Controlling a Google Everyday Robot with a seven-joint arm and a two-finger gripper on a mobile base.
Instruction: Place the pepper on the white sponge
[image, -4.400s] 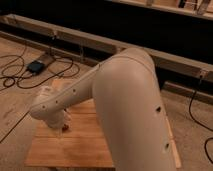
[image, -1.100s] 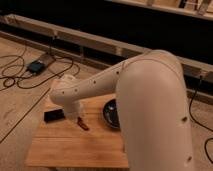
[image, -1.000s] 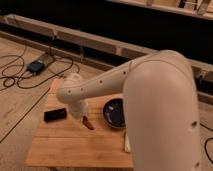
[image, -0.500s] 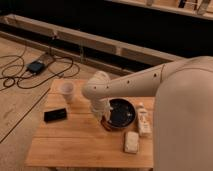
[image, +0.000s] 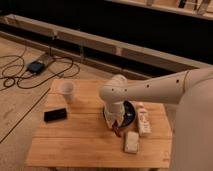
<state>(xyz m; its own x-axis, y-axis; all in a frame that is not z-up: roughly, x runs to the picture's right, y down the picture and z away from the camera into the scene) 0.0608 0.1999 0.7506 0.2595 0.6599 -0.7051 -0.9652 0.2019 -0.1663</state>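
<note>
My gripper (image: 115, 124) hangs from the white arm over the wooden table (image: 75, 145), at the front edge of the dark bowl (image: 131, 114). It is shut on the pepper (image: 117, 132), a small red chili that points down just above the tabletop. The white sponge (image: 132, 142) lies flat on the table, a short way to the right of and in front of the pepper, apart from it. The arm hides most of the bowl's left side.
A white labelled bottle-like object (image: 144, 121) lies right of the bowl, just behind the sponge. A white cup (image: 66, 91) stands at the back left. A black rectangular block (image: 55, 115) lies at the left. Cables and a small device (image: 36, 66) lie on the floor at the left.
The gripper has carried the pepper from the left of the table, near the black block, rightward past the bowl's front edge and closer to the sponge.
</note>
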